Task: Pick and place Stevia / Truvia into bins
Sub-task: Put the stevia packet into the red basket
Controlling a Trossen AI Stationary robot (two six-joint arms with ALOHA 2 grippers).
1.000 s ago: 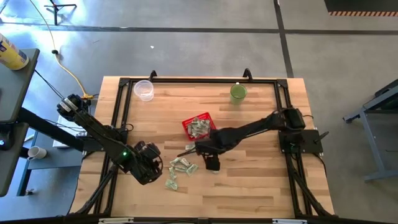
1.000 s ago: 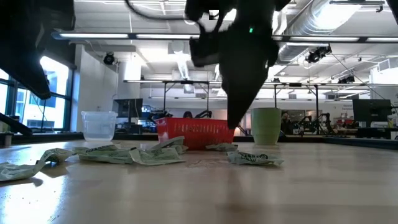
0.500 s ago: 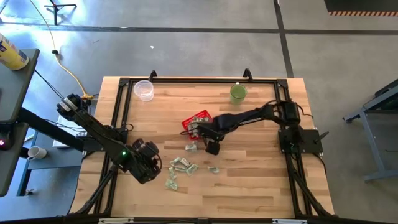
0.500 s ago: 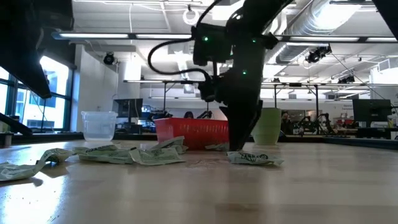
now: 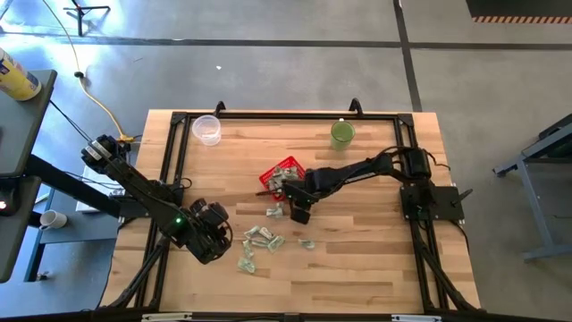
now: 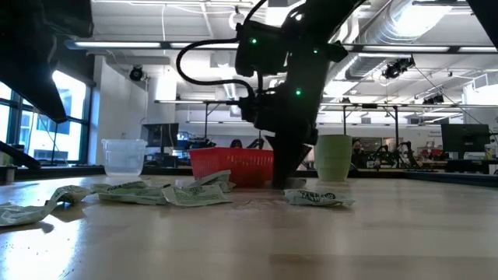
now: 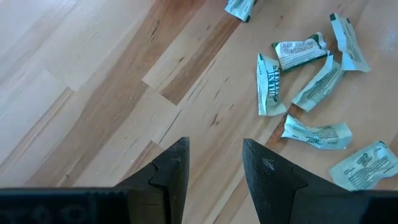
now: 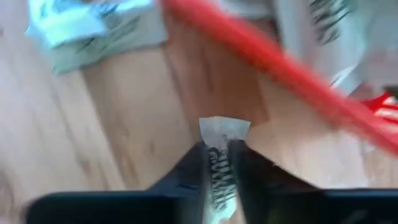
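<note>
The red mesh basket (image 5: 281, 172) stands mid-table with several pale green and white sachets inside. More sachets lie flat on the wood near it (image 5: 264, 238), (image 5: 307, 242), (image 5: 273, 212), and they show in the left wrist view (image 7: 305, 56). My right gripper (image 5: 299, 213) is low at the basket's near side, closing on one sachet (image 8: 221, 158); the basket's rim (image 8: 280, 68) runs just ahead of it. My left gripper (image 5: 219, 237) is open and empty left of the loose sachets, its fingers (image 7: 174, 165) above bare wood. My right gripper pinches one sachet between its two fingers. The sachet's free end (image 8: 222, 130) sticks out past the fingertips toward the basket. The sachet is still down at the table; the fingers slant downward (image 6: 284, 175).
A clear plastic cup (image 5: 206, 129) stands at the far left and a green cup (image 5: 342, 134) at the far right. A black frame (image 5: 286, 114) borders the table. The wood near the table's front edge is bare.
My right gripper has gone from the loose sachets toward the table's far edge and a little left, up to the basket's near side, closing on a sachet. One sachet it stood over now lies uncovered on the wood. My left arm has kept still.
</note>
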